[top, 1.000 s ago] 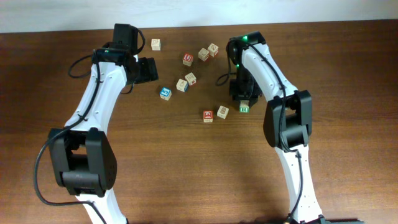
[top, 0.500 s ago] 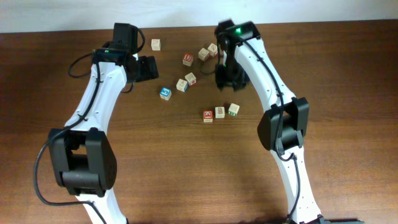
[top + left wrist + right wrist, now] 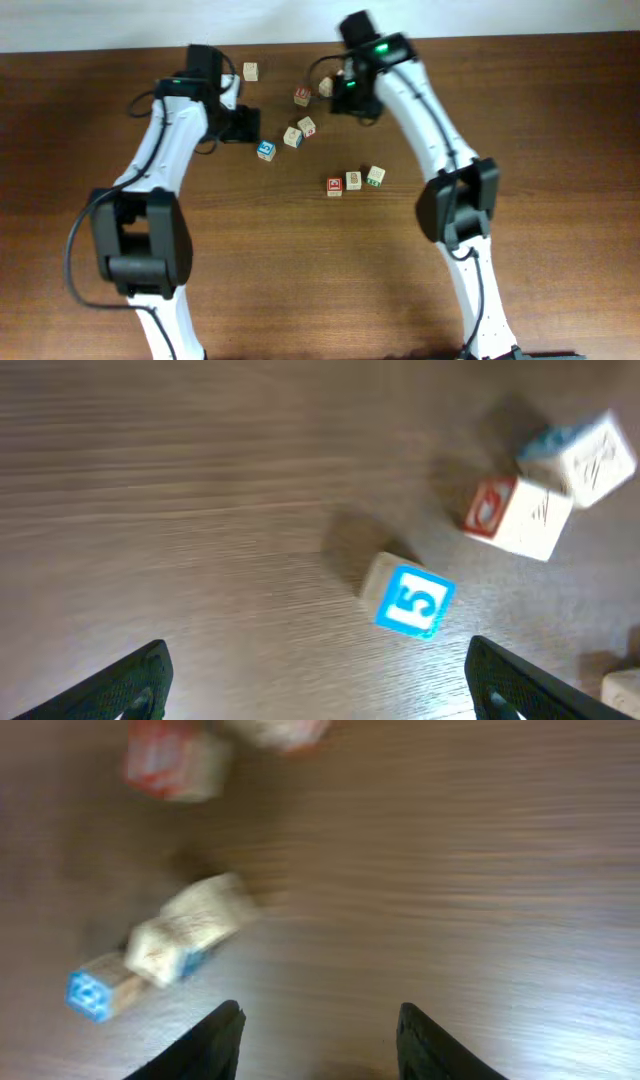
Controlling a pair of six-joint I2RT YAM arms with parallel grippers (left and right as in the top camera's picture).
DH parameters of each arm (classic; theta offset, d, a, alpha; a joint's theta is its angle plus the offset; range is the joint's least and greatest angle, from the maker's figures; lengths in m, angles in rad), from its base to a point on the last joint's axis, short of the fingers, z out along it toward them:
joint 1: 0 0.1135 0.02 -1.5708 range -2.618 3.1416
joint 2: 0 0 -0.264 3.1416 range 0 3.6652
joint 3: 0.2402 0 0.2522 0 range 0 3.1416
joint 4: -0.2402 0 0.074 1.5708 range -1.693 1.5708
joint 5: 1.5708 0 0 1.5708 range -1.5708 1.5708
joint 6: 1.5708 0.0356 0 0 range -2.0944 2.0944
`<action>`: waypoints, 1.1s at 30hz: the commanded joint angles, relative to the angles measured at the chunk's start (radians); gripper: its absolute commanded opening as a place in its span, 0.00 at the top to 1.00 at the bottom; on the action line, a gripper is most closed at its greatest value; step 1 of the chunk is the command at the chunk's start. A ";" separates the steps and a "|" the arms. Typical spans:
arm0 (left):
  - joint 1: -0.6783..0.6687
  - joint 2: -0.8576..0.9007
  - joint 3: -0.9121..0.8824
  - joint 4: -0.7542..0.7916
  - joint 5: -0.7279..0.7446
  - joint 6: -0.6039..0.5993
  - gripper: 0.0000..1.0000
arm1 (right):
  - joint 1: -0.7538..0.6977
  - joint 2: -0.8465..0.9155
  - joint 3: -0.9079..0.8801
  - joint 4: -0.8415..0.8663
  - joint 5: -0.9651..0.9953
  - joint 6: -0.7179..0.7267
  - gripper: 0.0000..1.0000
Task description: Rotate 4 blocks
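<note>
Near the middle of the wooden table (image 3: 560, 150), three of the blocks are sitting in a short row: a red-faced block (image 3: 334, 186), a pale block (image 3: 353, 180) just beside it, and a green-lettered block (image 3: 375, 176) just beside that, slightly farther back. Farther in, on the left side, the left gripper (image 3: 316, 655) is hovering above the wood with its jaws spread wide and nothing between them. The blue 5 block (image 3: 413, 600) is lying flat just ahead of it, nearer the right-hand finger and touching neither. Just past that block, a red-sided block (image 3: 515, 515) and a blue-sided block (image 3: 580, 445) are sitting close together, both turned askew to the table's grain. Beyond them, the right gripper (image 3: 320, 1010) is hanging over the far group of blocks, its jaws parted with only bare wood between them and gripping nothing. Its wrist view is showing heavy blur, so the blocks off to its side are appearing only as red, pale and blue smears. From overhead, a red-topped block (image 3: 302, 96) and a tan block (image 3: 326, 88) are resting just beside that gripper, apart from each other. Farthest of all, a lone block (image 3: 250, 71) is sitting near the table's back edge, well apart from the rest.
</note>
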 commanded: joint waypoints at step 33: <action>-0.130 0.142 0.013 -0.182 0.066 -0.141 0.75 | -0.185 -0.083 -0.010 -0.164 0.024 -0.084 0.50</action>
